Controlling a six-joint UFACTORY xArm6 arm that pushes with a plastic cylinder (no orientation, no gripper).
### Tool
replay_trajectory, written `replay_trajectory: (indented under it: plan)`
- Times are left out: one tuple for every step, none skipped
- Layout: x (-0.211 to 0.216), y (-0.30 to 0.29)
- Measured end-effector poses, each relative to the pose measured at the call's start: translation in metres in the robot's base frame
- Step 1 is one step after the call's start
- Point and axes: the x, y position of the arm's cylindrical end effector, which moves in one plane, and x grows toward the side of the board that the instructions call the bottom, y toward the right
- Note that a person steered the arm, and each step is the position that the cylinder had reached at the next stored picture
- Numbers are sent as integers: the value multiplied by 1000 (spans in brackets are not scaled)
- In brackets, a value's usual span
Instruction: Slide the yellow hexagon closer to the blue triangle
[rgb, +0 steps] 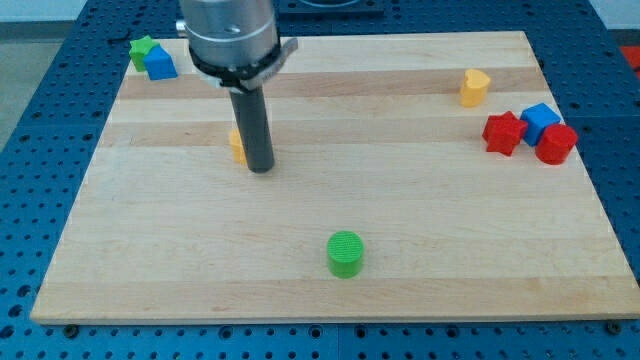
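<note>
The yellow hexagon (236, 145) lies on the wooden board, left of centre, mostly hidden behind my rod; only its left edge shows. My tip (261, 168) rests on the board right beside the hexagon, at its right. The blue triangle (159, 64) sits at the board's top left corner, touching a green star (142, 50) on its left. The hexagon is well below and to the right of the triangle.
A yellow heart-like block (474, 87) sits at the top right. A red star (503, 132), a blue cube (541, 122) and a red block (556, 144) cluster at the right edge. A green cylinder (346, 253) stands near the bottom centre.
</note>
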Motion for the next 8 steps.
replay_trajectory:
  plan:
    - [-29,-31]
    - [-57,-64]
    - [-81,-93]
    - [-91,-105]
    - [-81,-100]
    - [-69,-87]
    - [-68,-66]
    - [-87,-50]
